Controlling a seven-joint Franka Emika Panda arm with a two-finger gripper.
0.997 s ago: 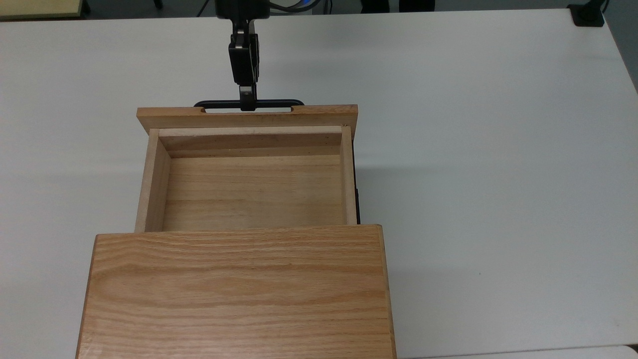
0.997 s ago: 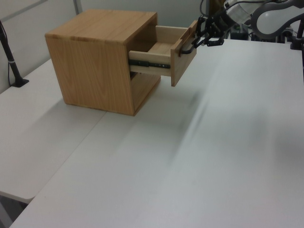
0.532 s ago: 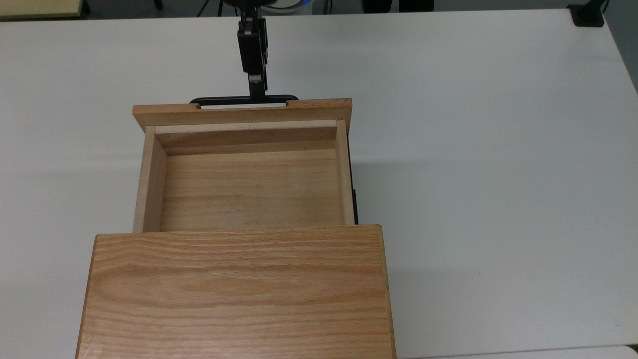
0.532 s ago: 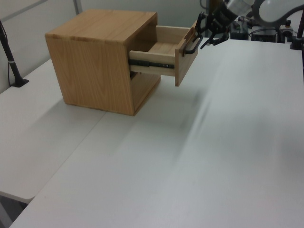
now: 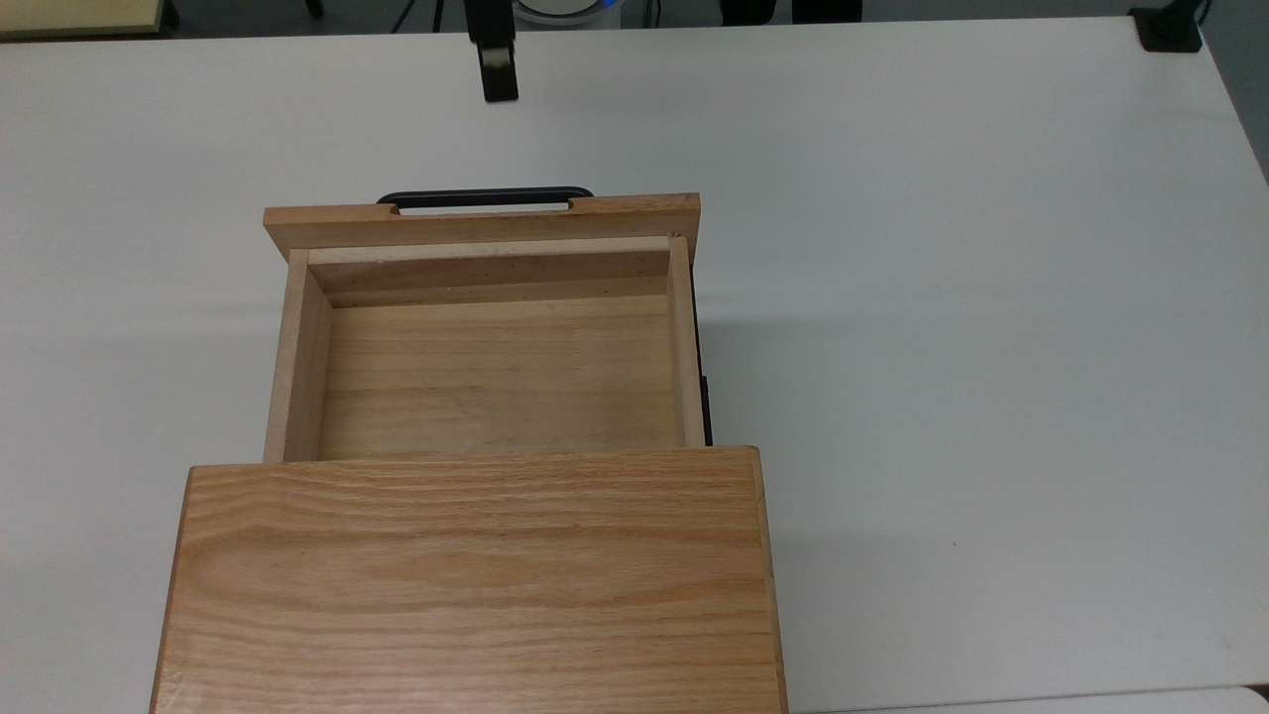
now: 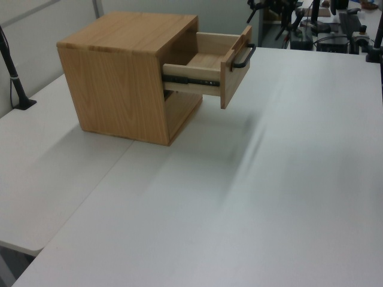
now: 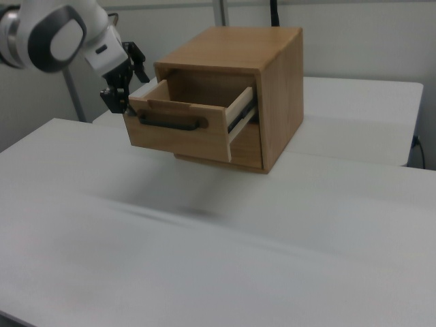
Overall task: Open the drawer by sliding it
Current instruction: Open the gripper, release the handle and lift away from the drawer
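**Now the drawer stands pulled out, with the gripper clear of its handle**

You have an oak cabinet [image 5: 476, 580] sitting on a white table [image 5: 991, 297]. Its drawer [image 5: 496, 377] is slid well out of the upper opening, so you can look straight down into the bare wooden tray in the top view. The wider front panel [image 7: 178, 126] hangs past the cabinet's face, and a black slide rail [image 6: 190, 77] shows along the drawer's side in the left view.

The black bar handle [image 5: 484, 196] runs across the front panel, with nothing touching it.

Your gripper [image 5: 496, 74] sits at the top edge of the top view, well apart from the handle, over bare table. In the right view the gripper [image 7: 116, 99] hangs just beside the drawer front's corner at the right view's left, not touching it. It holds nothing; its fingers are spread.
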